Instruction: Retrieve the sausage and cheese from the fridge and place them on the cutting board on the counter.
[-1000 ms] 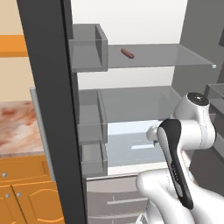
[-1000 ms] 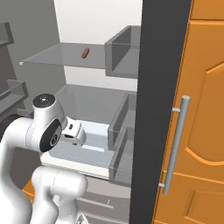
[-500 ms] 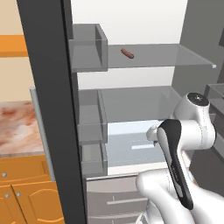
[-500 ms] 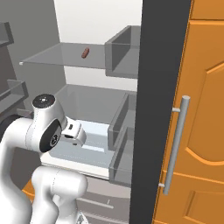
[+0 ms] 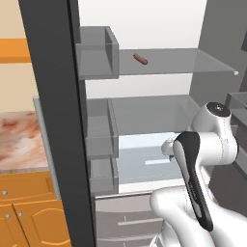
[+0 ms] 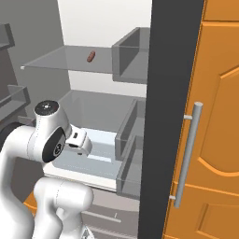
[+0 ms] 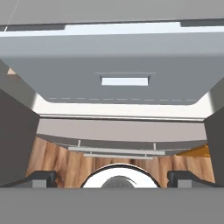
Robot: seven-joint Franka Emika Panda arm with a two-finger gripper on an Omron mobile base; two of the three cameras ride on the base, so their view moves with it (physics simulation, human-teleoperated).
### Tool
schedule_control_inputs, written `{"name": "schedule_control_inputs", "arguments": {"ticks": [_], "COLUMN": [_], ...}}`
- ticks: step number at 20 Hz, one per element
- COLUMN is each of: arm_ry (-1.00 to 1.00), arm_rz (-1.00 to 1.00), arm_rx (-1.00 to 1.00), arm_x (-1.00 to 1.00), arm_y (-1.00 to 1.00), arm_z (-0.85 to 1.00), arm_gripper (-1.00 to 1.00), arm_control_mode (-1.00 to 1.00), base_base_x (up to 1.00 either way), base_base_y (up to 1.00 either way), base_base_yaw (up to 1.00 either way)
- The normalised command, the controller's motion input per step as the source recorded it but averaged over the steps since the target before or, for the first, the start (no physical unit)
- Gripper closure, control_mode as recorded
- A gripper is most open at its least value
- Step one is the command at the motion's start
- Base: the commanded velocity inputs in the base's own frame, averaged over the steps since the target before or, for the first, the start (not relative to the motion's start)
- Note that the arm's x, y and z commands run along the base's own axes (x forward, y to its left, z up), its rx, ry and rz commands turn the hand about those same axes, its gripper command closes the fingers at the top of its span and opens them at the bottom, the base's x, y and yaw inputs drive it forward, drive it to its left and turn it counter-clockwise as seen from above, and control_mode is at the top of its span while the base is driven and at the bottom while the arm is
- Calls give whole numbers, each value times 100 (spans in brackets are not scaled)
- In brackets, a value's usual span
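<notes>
The sausage [image 5: 140, 59] [image 6: 90, 56], a short reddish-brown cylinder, lies alone on the upper glass shelf of the open fridge [image 5: 53, 120] [image 6: 172, 93]. My arm is folded low in front of the middle shelves, well below the sausage. In the hand view my gripper [image 7: 113, 177] is open with nothing between its fingertips [image 7: 41, 177]; it looks down at a grey lower shelf and the drawer fronts. The marbled counter [image 5: 19, 140] shows left of the fridge door. The cheese and the cutting board are out of view.
Grey door bins [image 5: 99, 53] [image 6: 133, 56] hang on both open doors, close beside the shelves. Orange cabinets [image 5: 29, 212] sit under the counter. A tall orange cabinet door with a bar handle [image 6: 186, 154] stands right of the fridge. Wooden floor [image 7: 65, 164] lies below the drawers.
</notes>
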Motion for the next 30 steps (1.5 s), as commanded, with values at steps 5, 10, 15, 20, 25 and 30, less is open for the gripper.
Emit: {"name": "schedule_control_inputs", "arguments": {"ticks": [5,10,15,20,25,30], "arm_ry": [0,-8,-33,-26,-23,-8], "arm_rz": [0,1,8,8,5,1], "arm_rx": [0,0,0,0,0,0], "arm_x": [0,-26,-17,-1,32,33], "arm_y": [0,0,7,1,0,9], "arm_z": [0,1,53,76,64,83], "arm_gripper": [-100,-100,-100,-100,-100,-100], "arm_control_mode": [-100,-100,-100,-100,-100,-100], "base_base_x": [0,0,0,0,0,0], "base_base_y": [0,0,0,0,0,0], "base_base_yaw": [0,0,0,0,0,0]}}
